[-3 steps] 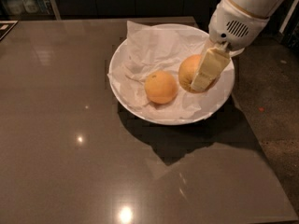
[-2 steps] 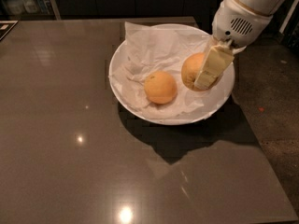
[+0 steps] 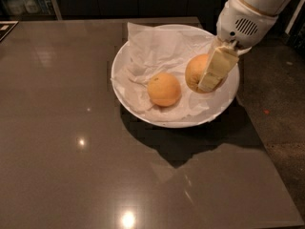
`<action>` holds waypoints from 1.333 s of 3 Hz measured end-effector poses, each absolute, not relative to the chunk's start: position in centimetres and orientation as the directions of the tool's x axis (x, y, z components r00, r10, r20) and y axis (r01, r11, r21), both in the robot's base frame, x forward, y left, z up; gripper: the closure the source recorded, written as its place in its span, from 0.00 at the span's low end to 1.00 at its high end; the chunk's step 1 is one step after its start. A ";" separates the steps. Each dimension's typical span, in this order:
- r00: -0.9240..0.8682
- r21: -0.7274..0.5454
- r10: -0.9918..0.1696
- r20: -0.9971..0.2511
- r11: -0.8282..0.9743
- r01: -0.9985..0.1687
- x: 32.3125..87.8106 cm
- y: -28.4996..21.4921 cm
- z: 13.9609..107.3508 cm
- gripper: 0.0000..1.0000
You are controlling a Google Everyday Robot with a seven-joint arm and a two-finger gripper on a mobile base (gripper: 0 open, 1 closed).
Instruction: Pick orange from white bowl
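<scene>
A smooth, glossy grey-brown table reflects ceiling lights, with dark speckled floor at the right. On it sits the wide, shallow white bowl, lined with crumpled paper. The orange lies at the bowl's right, beside a rounder, yellower fruit. The cream gripper rests against the orange; whether it clasps it cannot be told.

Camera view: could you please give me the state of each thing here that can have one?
orange: in the white bowl, gripper against its front
rounder fruit: loose on the paper, apart from the orange
white bowl: upright on the table, paper-lined
gripper: down in the bowl at the orange
</scene>
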State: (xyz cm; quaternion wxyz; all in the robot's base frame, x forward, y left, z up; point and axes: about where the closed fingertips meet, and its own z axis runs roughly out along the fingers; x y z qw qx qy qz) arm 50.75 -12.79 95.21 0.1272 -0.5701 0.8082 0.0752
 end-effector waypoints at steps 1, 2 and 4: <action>-0.318 -0.023 -0.902 -0.291 0.339 -0.941 50.7 -12.8 95.2 0.36; -0.318 -0.024 -0.902 -0.292 0.339 -0.941 50.7 -12.8 95.2 0.13; -0.314 -0.028 -0.897 -0.310 0.339 -0.940 51.0 -12.5 95.2 0.00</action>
